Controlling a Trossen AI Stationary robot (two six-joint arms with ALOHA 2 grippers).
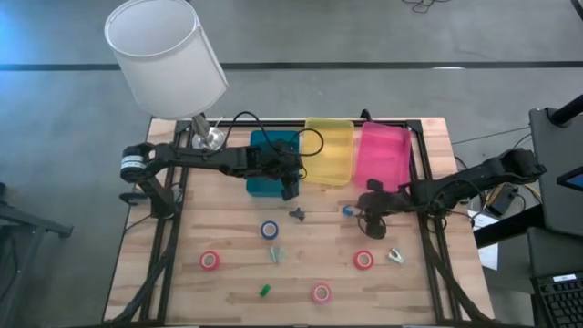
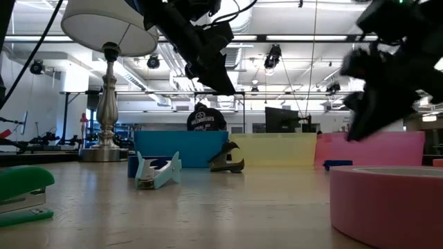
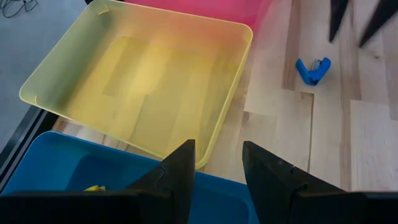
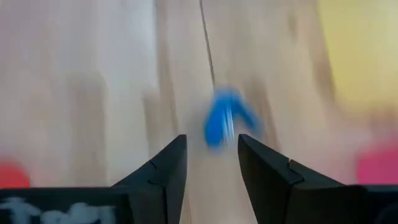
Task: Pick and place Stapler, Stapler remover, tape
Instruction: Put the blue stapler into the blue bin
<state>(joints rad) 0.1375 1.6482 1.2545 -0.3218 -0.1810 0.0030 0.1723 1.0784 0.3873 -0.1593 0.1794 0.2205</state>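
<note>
My left gripper [image 1: 290, 189] [image 3: 219, 163] is open and empty, hovering over the blue bin's [image 1: 271, 162] near right corner, beside the yellow bin [image 3: 143, 81]. My right gripper [image 1: 368, 210] [image 4: 212, 155] is open just right of the blue staple remover [image 1: 349, 210] [image 4: 225, 121], which lies on the table ahead of its fingers. A dark staple remover [image 1: 297, 215] [image 2: 227, 159] lies nearby. The blue-purple tape roll [image 1: 270, 230] and three red-pink rolls [image 1: 210, 261] [image 1: 363, 260] [image 1: 321, 292] lie flat. A pale staple remover and a green stapler [image 1: 264, 291] [image 2: 21, 194] rest on the wood.
A pink bin [image 1: 386, 155] stands right of the yellow one along the far edge. A white-shaded lamp [image 1: 166, 55] stands at the far left corner. A silvery object [image 1: 395, 256] lies near the right edge. A small yellow item [image 3: 93, 186] sits in the blue bin.
</note>
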